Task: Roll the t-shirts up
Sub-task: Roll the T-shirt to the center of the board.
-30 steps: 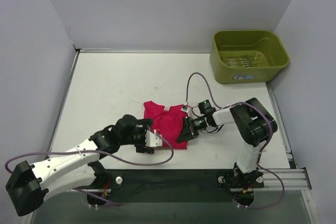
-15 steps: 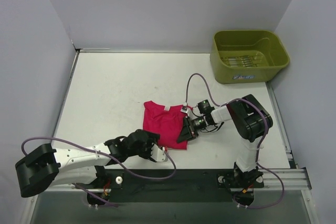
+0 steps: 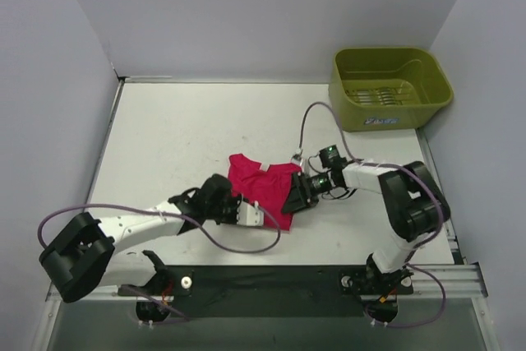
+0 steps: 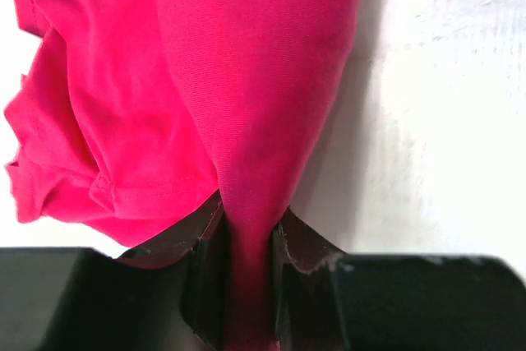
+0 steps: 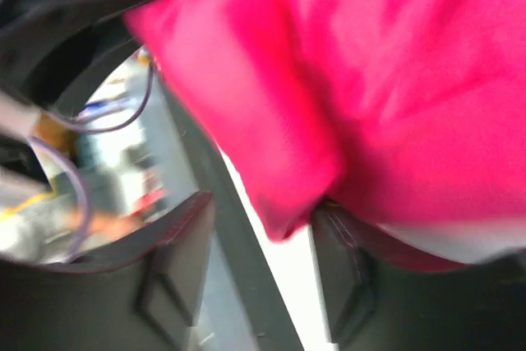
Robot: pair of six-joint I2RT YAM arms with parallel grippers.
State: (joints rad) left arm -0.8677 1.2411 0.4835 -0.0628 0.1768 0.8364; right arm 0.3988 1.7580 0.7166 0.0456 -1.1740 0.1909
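The left gripper, open before, now pinches the shirt. The right gripper parts its jaws, and the shirt stays about as wide between the two.

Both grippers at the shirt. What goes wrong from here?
1. The left gripper pinches only a narrow fold of the t-shirt; a pull may bunch it rather than roll it.
2. The right gripper has its jaws apart around a loose fold, so that side may drag free.
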